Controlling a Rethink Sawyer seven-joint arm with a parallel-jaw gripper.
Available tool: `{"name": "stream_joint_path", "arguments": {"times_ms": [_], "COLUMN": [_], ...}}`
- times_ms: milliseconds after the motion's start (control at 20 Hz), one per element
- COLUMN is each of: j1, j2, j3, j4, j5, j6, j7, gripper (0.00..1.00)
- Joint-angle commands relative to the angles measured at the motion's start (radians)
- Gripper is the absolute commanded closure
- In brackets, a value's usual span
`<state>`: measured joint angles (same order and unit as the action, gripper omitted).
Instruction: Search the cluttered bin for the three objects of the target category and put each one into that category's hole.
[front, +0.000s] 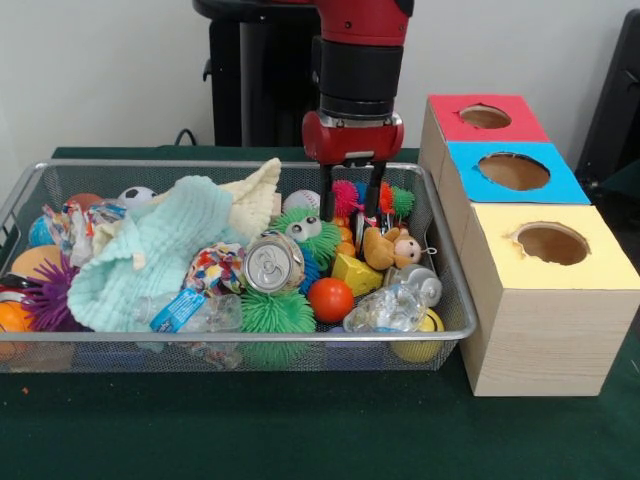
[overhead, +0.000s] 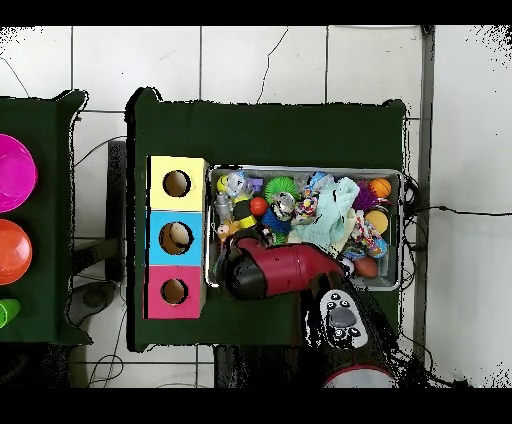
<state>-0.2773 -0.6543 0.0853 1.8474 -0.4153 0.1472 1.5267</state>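
Plush brown animal (front: 391, 246) is lying in the wire bin (front: 455, 325) at its end nearest the boxes, just beside a yellow wedge (front: 358, 274). Sawyer's jaws (front: 354, 203) are hanging parted and empty over the toys in the bin's far part, near the red-topped hole (front: 485, 116).

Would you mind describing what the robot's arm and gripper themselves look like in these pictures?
The arm is glossy red with a black cylindrical wrist section. Below it sits a rounded red housing carrying the gripper, which ends in two thin black fingers. From overhead, the arm shows as a red shell with black ends, and a black and grey panel sits nearer the base.
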Motion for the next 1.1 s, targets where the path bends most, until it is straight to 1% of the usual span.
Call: {"name": "stream_joint_path", "arguments": {"times_ms": [50, 500, 700, 900, 1100], "j1": [-0.016, 0.016, 0.047, 0.072, 0.078], "j2": [-0.004, 0.011, 0.062, 0.131, 0.195], "j3": [0.085, 0.07, 0.042, 0.015, 0.006], "j4": [0.045, 0.055, 0.038, 0.019, -0.003], "j5": [0.026, 0.023, 0.007, 0.002, 0.002], "j6": [0.094, 0.046, -0.025, -0.083, -0.139], "j7": [0.096, 0.132, 0.158, 0.178, 0.184], "gripper": [0.0, 0.0, 0.0, 0.0, 0.0]}}
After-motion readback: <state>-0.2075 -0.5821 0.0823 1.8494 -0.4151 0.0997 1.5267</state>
